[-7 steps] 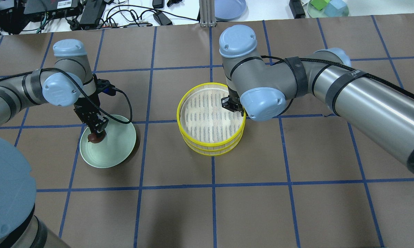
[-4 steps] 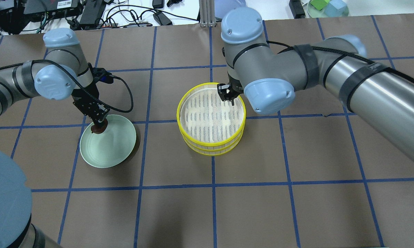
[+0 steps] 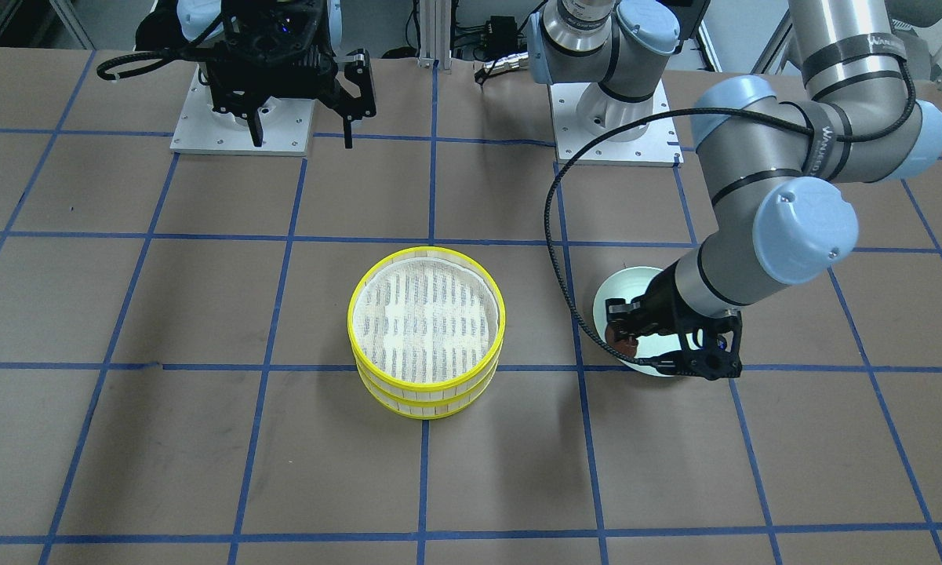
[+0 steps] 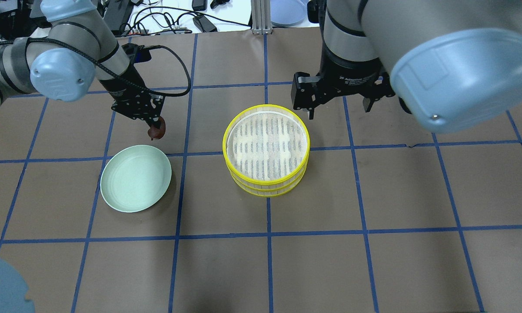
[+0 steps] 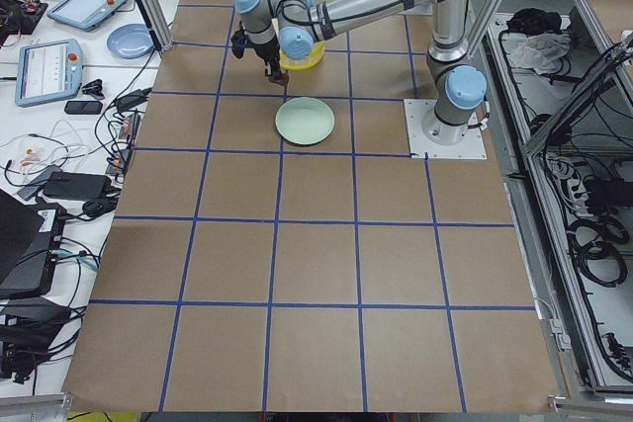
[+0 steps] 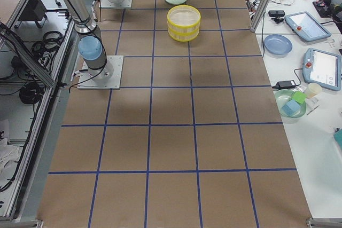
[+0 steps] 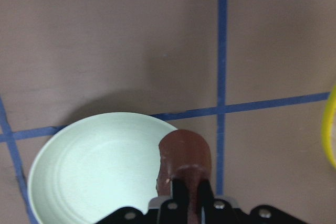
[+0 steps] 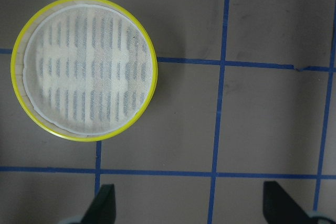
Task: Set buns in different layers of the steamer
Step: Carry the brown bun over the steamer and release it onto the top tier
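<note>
Clearance over the rim of the top tray [image 4: 224, 143] should be kept for the brown bun [image 7: 184, 153] clamped in the left end effector [image 7: 192, 195].

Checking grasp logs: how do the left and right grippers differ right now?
The left gripper has its jaws shut on the dark reddish-brown bun; the right gripper has jaws wide open, empty. Left hangs near the pale green round plate; right is off to the side of the stacked yellow-rimmed steamer trays. Both point down at the table.

The brown, blue-gridded table [image 4: 374, 269] carries a green plate [image 4: 135, 178] and, apart from it, two stacked steamer layers [image 4: 265, 187].
</note>
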`<state>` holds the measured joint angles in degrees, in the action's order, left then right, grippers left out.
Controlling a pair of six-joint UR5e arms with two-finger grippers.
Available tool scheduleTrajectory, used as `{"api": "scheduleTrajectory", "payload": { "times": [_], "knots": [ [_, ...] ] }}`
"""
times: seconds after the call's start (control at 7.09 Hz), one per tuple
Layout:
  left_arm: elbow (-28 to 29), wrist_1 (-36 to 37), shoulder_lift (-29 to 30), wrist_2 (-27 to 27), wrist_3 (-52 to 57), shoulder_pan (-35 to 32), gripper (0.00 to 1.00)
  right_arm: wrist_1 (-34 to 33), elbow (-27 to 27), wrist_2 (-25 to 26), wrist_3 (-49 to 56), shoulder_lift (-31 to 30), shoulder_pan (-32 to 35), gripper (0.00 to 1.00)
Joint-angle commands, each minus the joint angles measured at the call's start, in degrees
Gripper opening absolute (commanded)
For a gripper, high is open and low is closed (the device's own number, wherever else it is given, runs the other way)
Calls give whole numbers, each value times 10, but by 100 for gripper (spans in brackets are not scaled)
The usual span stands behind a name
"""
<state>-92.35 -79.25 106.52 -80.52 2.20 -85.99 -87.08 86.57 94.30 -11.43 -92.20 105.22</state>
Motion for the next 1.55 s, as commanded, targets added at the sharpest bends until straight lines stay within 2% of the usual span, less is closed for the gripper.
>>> {"api": "scheduleTrajectory", "payload": {
  "times": [0.0, 0.14, 0.28, 0.42, 0.56, 0.71, 1.27, 1.41],
  "knots": [
    [3, 20, -16, 103, -151, -70, 0, 16, -6, -3, 59, -10, -53, 100],
    [2, 30, -12, 153, -203, -92, 0, 10, -7, -3, 125, -9, -74, 100],
    [-5, 31, -10, 187, -223, -109, 0, 9, -9, -4, 128, -11, -88, 100],
    [-6, 31, 0, 190, -225, -123, 0, 8, -9, -4, 127, -10, -91, 100],
    [-8, 33, 4, 188, -221, -124, 54, 8, -8, -3, 124, -11, -93, 100],
    [-7, 63, 4, 190, -226, -124, 100, 9, -7, -3, 124, -11, -92, 100],
    [1, 70, -1, 177, -223, -123, 100, 9, -5, -3, 123, -14, -92, 100],
    [1, 61, -9, 101, -210, -119, 100, 9, -4, -3, 124, -14, -92, 100]
  ]
}}
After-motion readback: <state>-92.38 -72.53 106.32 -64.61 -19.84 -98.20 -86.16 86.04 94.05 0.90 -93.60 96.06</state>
